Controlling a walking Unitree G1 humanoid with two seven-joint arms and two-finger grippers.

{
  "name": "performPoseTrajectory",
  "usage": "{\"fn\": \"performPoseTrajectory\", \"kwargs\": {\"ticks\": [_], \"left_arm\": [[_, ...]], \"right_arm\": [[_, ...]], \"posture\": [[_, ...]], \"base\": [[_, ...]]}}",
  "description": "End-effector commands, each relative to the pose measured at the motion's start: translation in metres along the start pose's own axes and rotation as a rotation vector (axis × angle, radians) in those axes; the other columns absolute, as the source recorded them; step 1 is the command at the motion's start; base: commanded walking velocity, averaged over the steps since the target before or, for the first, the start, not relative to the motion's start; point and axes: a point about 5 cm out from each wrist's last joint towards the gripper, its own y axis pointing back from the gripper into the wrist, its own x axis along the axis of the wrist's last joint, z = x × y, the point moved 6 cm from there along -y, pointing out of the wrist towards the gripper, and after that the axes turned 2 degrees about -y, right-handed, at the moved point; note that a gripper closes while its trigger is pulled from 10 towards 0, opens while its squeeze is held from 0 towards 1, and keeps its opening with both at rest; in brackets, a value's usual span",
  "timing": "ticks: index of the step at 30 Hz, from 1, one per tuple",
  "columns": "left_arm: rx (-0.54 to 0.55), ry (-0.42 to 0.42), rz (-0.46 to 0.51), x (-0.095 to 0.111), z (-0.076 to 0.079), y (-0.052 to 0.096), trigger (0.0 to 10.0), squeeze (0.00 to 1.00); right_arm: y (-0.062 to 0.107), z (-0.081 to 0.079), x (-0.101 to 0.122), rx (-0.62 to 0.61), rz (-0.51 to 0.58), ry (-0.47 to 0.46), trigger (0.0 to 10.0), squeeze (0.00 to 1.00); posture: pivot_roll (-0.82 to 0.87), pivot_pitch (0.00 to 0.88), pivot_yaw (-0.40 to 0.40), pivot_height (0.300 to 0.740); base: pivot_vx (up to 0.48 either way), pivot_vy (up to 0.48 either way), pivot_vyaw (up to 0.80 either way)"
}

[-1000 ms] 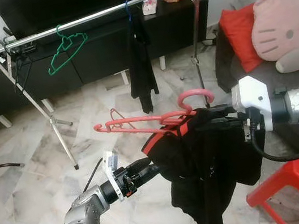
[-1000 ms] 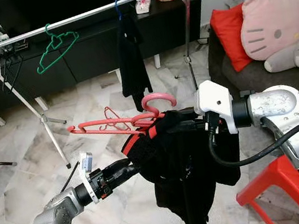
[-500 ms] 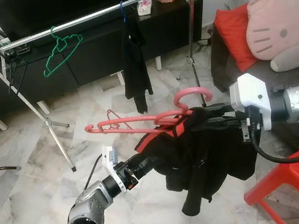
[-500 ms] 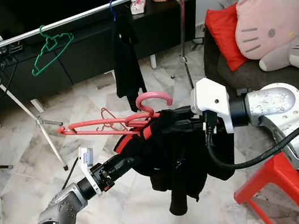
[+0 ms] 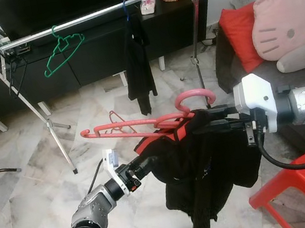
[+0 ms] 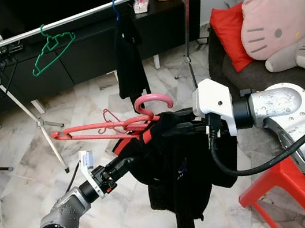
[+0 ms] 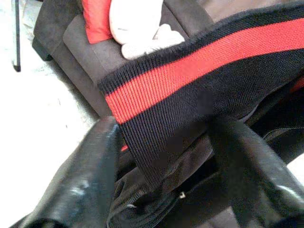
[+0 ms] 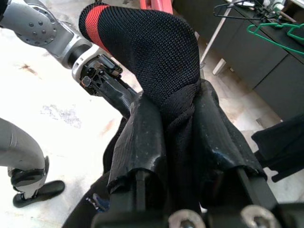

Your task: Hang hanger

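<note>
The pink hanger [image 5: 143, 126] sat out in front of the robot, a black garment with a red band [image 5: 207, 175] draped off it. The right gripper [image 8: 173, 130] was clamped on that fabric beside the hook; the left gripper [image 7: 161, 156] had its fingers spread around the red-banded hem. Behind stood the clothes rail [image 5: 89, 16], carrying a green hanger [image 5: 62, 47].

No writing, label, brand or number can be read on anything here; nothing legible.
</note>
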Motion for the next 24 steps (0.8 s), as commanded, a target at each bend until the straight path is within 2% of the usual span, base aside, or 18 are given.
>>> {"fn": "performPoseTrajectory", "kwargs": {"ticks": [1,24], "left_arm": [[0.000,-0.002,0.024,0.009,-0.002,0.002,0.0,0.00],[-0.068,0.026,0.080,0.022,0.006,0.000,0.0,0.00]], "right_arm": [[0.003,0.001,0.013,-0.010,0.031,0.041,0.0,0.00],[0.000,-0.001,0.004,-0.011,0.018,0.013,0.0,0.00]], "posture": [[-0.22,0.061,0.090,0.740],[-0.21,0.060,0.090,0.740]], "base": [[0.000,0.000,0.00],[0.000,0.000,0.00]]}}
